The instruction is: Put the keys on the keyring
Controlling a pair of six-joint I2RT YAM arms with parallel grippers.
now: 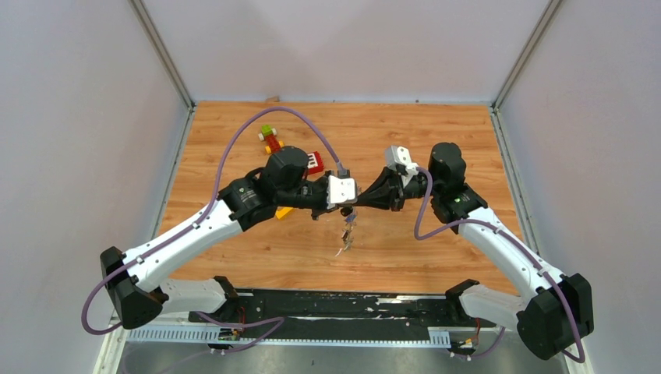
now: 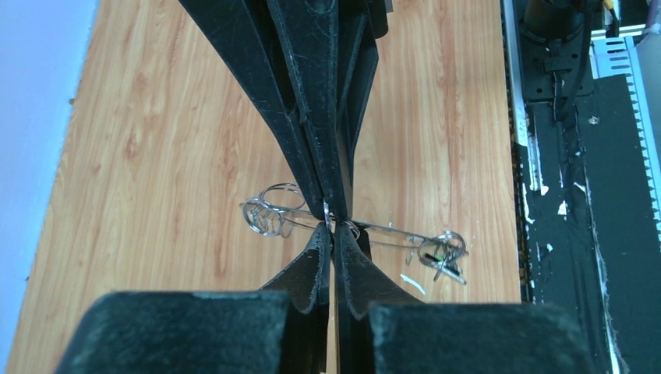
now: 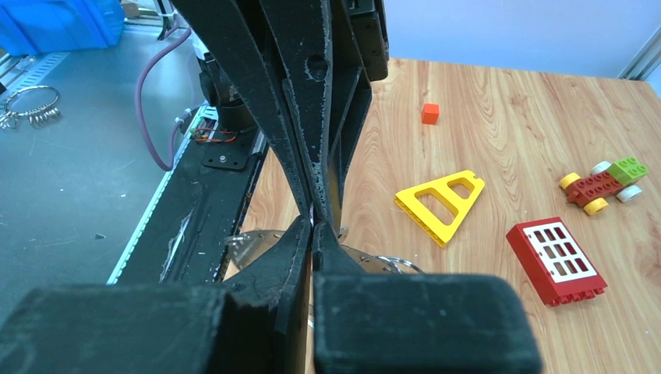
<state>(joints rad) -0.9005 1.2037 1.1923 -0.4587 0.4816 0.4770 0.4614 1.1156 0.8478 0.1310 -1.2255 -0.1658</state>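
Note:
My two grippers meet tip to tip above the middle of the table. Between them is the keyring (image 3: 253,245), a flat grey metal ring with a notched rim, which shows edge-on as a thin line (image 2: 391,229) in the left wrist view. The left gripper (image 2: 331,231) is shut on its rim from one side, and the right gripper (image 3: 313,227) is shut on it from the other. The keys (image 2: 443,253) hang in a small bunch from one end of the ring (image 1: 345,238), with green and black bits showing. A cluster of small wire rings (image 2: 265,216) hangs at the other end.
A yellow triangular block (image 3: 440,202), a red window brick (image 3: 555,261), a small toy car (image 3: 604,183) and an orange block (image 3: 429,113) lie on the wooden table behind the left arm. A spare ring (image 3: 31,101) lies on the grey bench beyond the black rail (image 1: 327,304).

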